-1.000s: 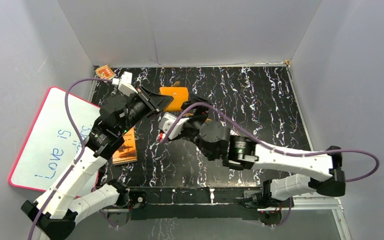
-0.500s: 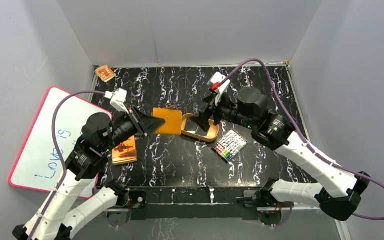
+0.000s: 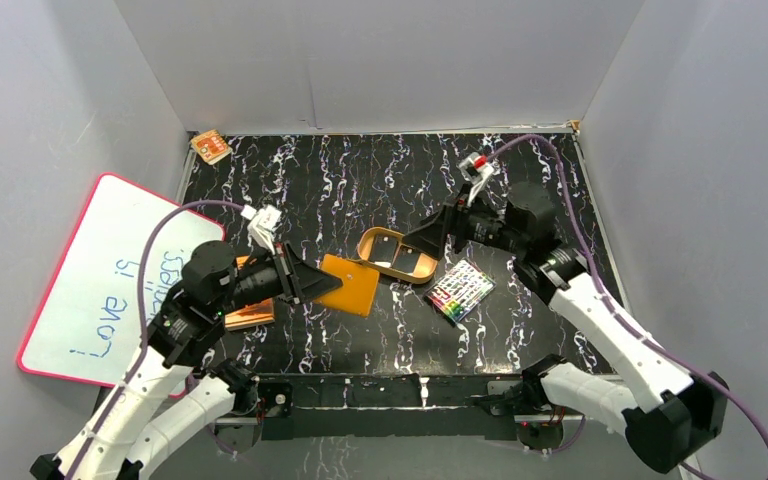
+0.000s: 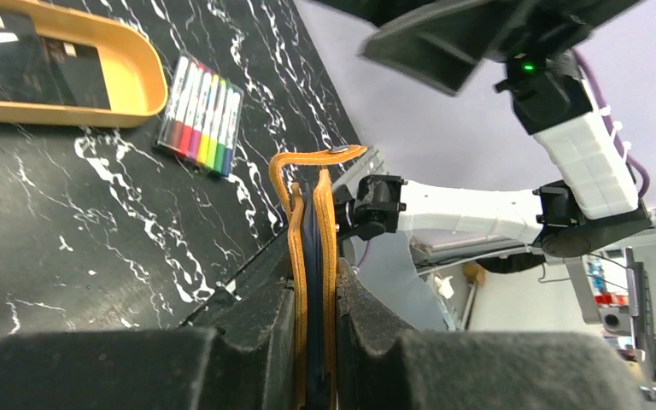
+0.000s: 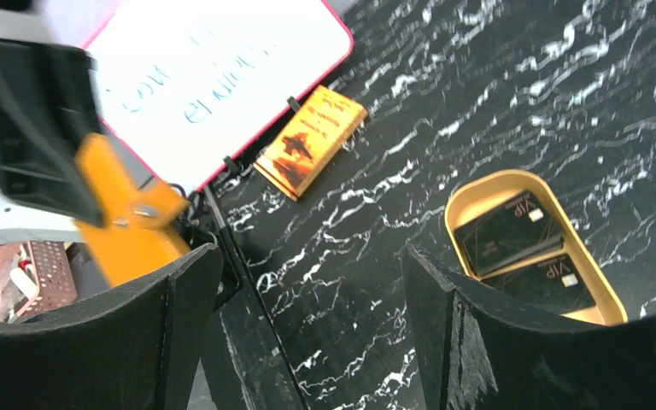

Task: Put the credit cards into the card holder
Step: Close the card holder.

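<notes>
Left gripper clamps the card holder, right gripper wide open near the credit cards (inside the tray)

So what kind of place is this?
Most likely a robot test booth in a lab, not a home. Plain grey walls box in a black marbled table, and a white left arm and right arm are bolted at its near edge.
</notes>
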Controlling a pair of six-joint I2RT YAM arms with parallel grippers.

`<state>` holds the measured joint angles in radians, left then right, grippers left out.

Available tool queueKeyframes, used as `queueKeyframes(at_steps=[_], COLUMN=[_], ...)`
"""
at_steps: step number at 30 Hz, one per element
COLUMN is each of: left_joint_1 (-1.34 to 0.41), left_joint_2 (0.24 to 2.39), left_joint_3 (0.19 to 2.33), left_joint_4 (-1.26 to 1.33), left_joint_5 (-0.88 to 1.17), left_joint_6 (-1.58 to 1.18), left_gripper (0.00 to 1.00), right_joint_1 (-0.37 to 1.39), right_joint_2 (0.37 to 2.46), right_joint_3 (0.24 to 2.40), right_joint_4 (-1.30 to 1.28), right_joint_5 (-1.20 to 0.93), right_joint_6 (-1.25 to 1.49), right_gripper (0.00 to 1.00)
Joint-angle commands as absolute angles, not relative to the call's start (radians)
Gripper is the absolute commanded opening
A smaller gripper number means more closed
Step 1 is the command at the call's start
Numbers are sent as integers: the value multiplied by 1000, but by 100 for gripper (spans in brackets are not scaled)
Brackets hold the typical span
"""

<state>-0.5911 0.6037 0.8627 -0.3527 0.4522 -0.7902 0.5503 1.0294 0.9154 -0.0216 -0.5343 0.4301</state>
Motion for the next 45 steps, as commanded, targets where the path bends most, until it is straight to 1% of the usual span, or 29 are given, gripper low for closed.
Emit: queueKeyframes(at_steps=[1, 4, 6, 10, 16, 24, 26, 27, 30, 32, 33, 35, 37, 39, 41, 45], left_joint_1=[-589, -589, -589, -589, -589, -589, -589, -589, -589, -589, -589, -589, -589, -589, -589, -589], left_joint_2=[619, 663, 689, 741, 768, 784, 791, 786, 775, 771, 769, 763, 757, 752, 749, 745], left_joint_3=[810, 777, 769, 796, 844, 847, 858, 864, 862, 861, 864, 858, 857, 853, 850, 843], left_joint_4=[-190, -83, -35, -21, -77, -75, -96, -110, -132, -142, -150, -152, -159, -162, -160, -151], left_joint_5=[567, 618, 643, 699, 702, 712, 717, 720, 709, 707, 703, 703, 702, 697, 696, 696], left_joint_6=[-884, -923, -939, -939, -925, -963, -959, -953, -940, -935, -929, -931, -929, -927, -929, -937], left_gripper=[0, 0, 0, 0, 0, 0, 0, 0, 0, 0, 0, 0, 0, 0, 0, 0], right_joint_1=[554, 554, 554, 553, 554, 562, 585, 651, 774, 824, 826, 826, 826, 827, 827, 825], right_joint_2=[908, 875, 871, 888, 905, 951, 985, 1012, 1043, 1057, 1055, 1055, 1052, 1052, 1052, 1048], right_joint_3=[964, 956, 984, 1050, 1084, 1130, 1155, 1182, 1183, 1184, 1179, 1165, 1161, 1160, 1160, 1158], right_joint_4=[51, -22, -118, -269, -310, -305, -314, -321, -299, -271, -252, -237, -232, -232, -234, -252], right_joint_5=[-551, -525, -529, -599, -665, -681, -690, -660, -586, -536, -526, -505, -503, -506, -506, -508], right_joint_6=[419, 401, 357, 281, 240, 204, 190, 170, 156, 162, 171, 180, 182, 183, 182, 176], right_gripper=[85, 83, 83, 81, 75, 68, 68, 69, 68, 61, 57, 52, 41, 35, 33, 34])
